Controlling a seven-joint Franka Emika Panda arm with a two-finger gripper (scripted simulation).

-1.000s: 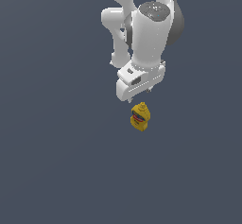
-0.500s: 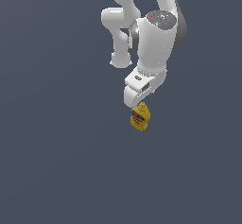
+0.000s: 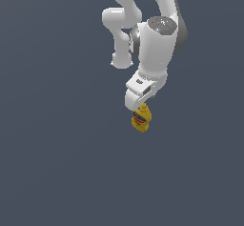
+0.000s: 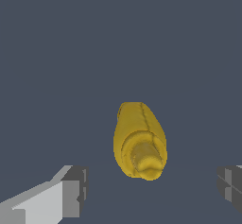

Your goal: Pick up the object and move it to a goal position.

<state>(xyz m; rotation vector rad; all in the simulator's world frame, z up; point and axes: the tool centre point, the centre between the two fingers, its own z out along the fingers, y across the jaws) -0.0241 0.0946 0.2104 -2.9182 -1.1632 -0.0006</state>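
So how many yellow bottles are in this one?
1. The yellow squeeze bottle stands just under the gripper; in the wrist view it sits between the open fingers, untouched. Nothing suggests another is hidden.

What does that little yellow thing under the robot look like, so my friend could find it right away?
Start at the big white robot arm and follow it down to its gripper. Right under the gripper, on the plain dark grey floor, is a small yellow squeeze bottle with a narrow top. It is the only colourful thing there, with a red-and-dark band around its middle.
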